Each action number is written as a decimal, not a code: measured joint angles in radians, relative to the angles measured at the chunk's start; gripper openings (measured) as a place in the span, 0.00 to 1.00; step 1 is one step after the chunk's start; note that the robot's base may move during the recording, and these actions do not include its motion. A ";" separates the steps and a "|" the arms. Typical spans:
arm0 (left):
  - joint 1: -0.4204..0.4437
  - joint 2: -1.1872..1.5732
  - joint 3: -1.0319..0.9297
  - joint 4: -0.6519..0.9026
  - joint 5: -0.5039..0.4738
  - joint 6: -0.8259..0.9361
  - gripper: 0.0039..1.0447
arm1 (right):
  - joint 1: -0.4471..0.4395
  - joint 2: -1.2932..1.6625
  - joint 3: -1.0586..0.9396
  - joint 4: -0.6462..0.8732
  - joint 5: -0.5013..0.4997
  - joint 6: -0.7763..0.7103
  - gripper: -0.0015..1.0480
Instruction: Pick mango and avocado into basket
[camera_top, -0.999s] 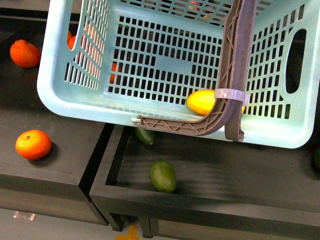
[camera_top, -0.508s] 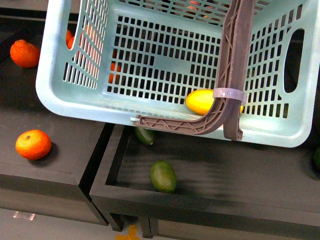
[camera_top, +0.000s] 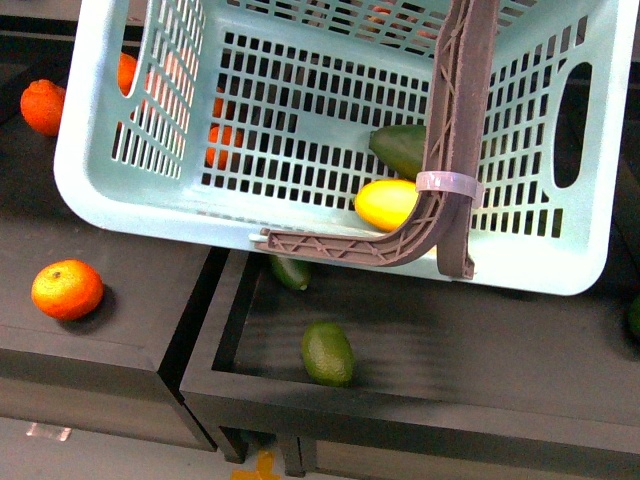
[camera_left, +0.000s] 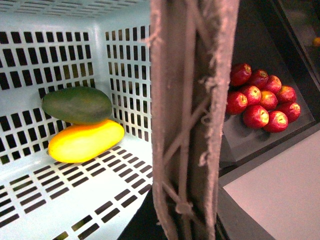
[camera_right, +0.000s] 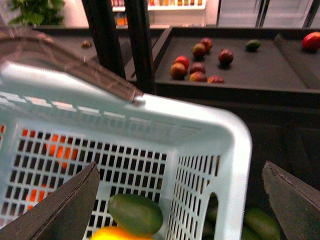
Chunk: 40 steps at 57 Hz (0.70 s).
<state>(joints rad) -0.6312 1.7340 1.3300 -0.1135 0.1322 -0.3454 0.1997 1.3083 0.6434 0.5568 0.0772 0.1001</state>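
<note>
Right gripper (camera_right: 180, 172): fingers (camera_right: 65, 205) spread wide with nothing between them, hovering over the basket (camera_top: 100, 185) rim. Left gripper: holding the brown handle (camera_left: 187, 125), which fills the middle of its wrist view. New versus half a second ago: the avocado (camera_top: 403, 148) is now inside the basket, touching the mango (camera_top: 388, 203) at its 1 o'clock in the front view. The basket has shifted slightly toward 9 o'clock, and the mango with it. The green fruit (camera_top: 327, 353) in the tray (camera_top: 480, 340) at 6 o'clock is unchanged.
</note>
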 joint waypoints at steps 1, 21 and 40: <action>0.000 0.000 0.000 0.000 0.000 0.000 0.08 | -0.005 -0.018 -0.009 -0.004 -0.001 0.006 0.93; -0.002 0.000 0.000 0.000 0.009 0.001 0.08 | -0.107 -0.738 -0.425 -0.341 -0.013 0.079 0.93; -0.002 0.000 0.000 0.000 0.003 0.000 0.08 | -0.192 -0.898 -0.520 -0.276 -0.071 -0.029 0.70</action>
<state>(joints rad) -0.6327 1.7340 1.3300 -0.1135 0.1349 -0.3450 0.0074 0.4107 0.1238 0.2806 0.0067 0.0715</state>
